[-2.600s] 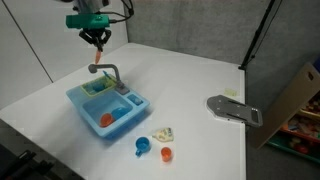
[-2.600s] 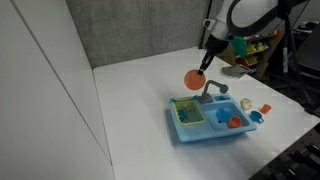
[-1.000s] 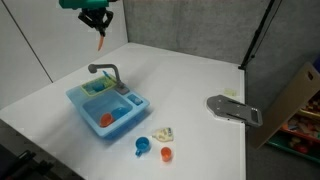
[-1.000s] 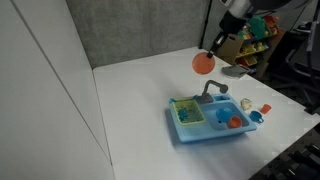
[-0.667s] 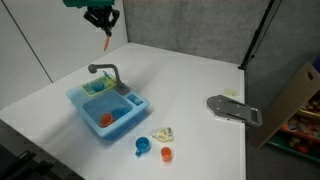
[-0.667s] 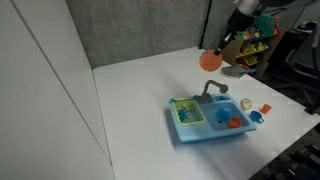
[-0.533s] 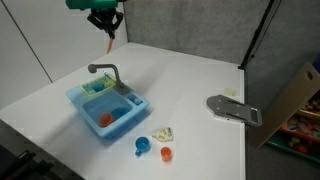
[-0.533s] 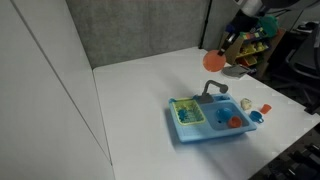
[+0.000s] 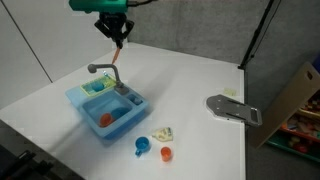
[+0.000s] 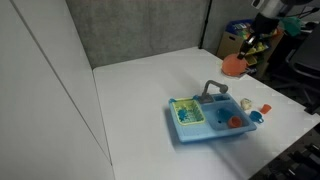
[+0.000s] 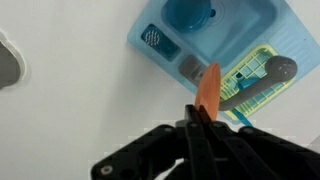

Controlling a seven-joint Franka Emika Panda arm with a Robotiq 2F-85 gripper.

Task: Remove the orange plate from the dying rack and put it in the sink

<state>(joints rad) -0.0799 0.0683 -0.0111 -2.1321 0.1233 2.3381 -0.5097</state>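
Observation:
My gripper (image 9: pixel 119 36) is shut on the orange plate (image 10: pixel 234 65) and holds it high above the blue toy sink unit (image 9: pixel 108 108). In the wrist view the plate (image 11: pixel 208 90) shows edge-on, pinched between the black fingers (image 11: pixel 197 122). Below it lie the green drying rack (image 11: pixel 253 80) and the blue sink basin (image 11: pixel 200 30). In an exterior view the rack (image 10: pixel 187 112) fills one half of the unit and the basin (image 10: pixel 232 116) the other. An orange thing (image 9: pixel 107 120) lies in the basin.
A grey faucet (image 9: pixel 106 72) rises from the unit's back. A blue cup (image 9: pixel 142 146), an orange cup (image 9: pixel 166 154) and a pale object (image 9: pixel 163 134) lie on the white table beside the unit. A grey plate-like device (image 9: pixel 234 109) lies farther off.
The gripper has carried the orange plate sideways over the last seconds, from above the rack end towards the far side of the unit, past the faucet.

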